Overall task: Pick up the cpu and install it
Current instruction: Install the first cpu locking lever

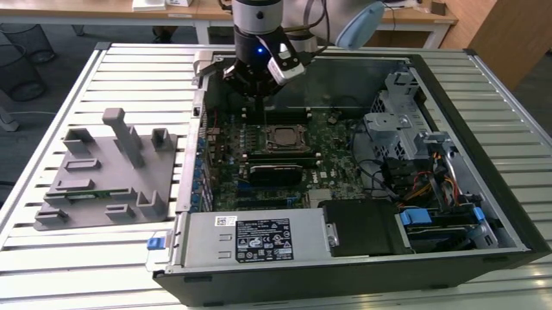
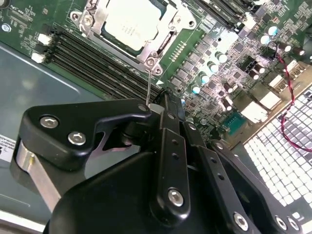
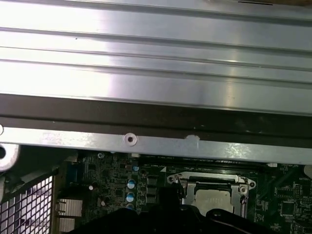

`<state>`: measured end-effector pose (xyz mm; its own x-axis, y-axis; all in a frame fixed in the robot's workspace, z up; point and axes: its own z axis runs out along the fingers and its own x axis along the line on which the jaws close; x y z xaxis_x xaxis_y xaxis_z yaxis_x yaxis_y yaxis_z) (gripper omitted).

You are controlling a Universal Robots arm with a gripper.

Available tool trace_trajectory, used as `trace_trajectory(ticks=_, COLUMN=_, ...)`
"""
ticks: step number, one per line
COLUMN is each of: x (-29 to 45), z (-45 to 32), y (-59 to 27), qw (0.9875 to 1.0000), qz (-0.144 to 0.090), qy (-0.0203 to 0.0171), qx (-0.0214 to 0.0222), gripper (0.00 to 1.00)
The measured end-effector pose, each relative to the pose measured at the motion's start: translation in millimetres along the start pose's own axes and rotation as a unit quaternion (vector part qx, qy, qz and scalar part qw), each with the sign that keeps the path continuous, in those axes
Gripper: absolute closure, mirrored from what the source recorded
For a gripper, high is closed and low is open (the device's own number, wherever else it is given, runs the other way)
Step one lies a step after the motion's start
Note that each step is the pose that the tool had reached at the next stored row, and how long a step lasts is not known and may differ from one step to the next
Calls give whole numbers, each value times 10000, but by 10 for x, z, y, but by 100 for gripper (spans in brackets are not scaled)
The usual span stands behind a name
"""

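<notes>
Up close in the second wrist view: black gripper (image 2: pixel 163 105) with jaws pinched together, nothing between them, hanging just above the motherboard (image 2: pixel 229 68) beside the memory slots (image 2: pixel 92 63). Just past the tips, the cpu (image 2: pixel 130 22) sitting flat in its socket (image 2: pixel 151 57), silver top showing, metal frame around it. Same chip (image 3: pixel 210 197) in the first wrist view, seated in the socket under the case wall (image 3: pixel 156 146). From the exterior view, gripper (image 1: pixel 258 90) poised over the far end of the board inside the open computer case (image 1: pixel 483 194), cpu (image 1: pixel 282 137) a bit nearer than the tips, not touching. Black heatsink (image 1: pixel 276 172) nearer still. Off toward the exterior view's left, grey parts holder (image 1: pixel 108 174) lying on the slatted tabletop (image 1: pixel 52 271), well apart from the case.
</notes>
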<state>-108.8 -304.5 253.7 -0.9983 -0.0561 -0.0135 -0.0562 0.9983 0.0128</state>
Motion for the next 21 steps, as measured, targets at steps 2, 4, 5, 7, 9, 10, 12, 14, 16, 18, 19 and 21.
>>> trace_trajectory(ticks=2, x=-15, z=1, y=-1, qw=10000, qz=0, qy=-1, qx=0, gripper=89)
trace_trajectory(ticks=4, x=-38, z=1, y=-2, qw=10000, qz=0, qy=0, qx=0, gripper=89)
trace_trajectory(ticks=5, x=-56, z=2, y=-3, qw=10000, qz=1, qy=0, qx=0, gripper=89)
trace_trajectory(ticks=7, x=-96, z=3, y=-5, qw=10000, qz=0, qy=0, qx=0, gripper=89)
trace_trajectory(ticks=9, x=-162, z=4, y=-9, qw=10000, qz=0, qy=0, qx=0, gripper=89)
trace_trajectory(ticks=10, x=-180, z=5, y=-10, qw=10000, qz=0, qy=0, qx=0, gripper=89)
trace_trajectory(ticks=12, x=-208, z=6, y=-12, qw=10000, qz=-1, qy=0, qx=0, gripper=89)
trace_trajectory(ticks=14, x=-219, z=10, y=-13, qw=10000, qz=0, qy=-1, qx=-4, gripper=89)
trace_trajectory(ticks=16, x=-223, z=18, y=-15, qw=9999, qz=1, qy=-5, qx=-101, gripper=89)
trace_trajectory(ticks=18, x=-230, z=30, y=-22, qw=9998, qz=3, qy=-11, qx=-211, gripper=89)
trace_trajectory(ticks=19, x=-233, z=41, y=-24, qw=9998, qz=3, qy=-13, qx=-219, gripper=89)
trace_trajectory(ticks=21, x=-249, z=53, y=-26, qw=9998, qz=3, qy=-12, qx=-219, gripper=89)
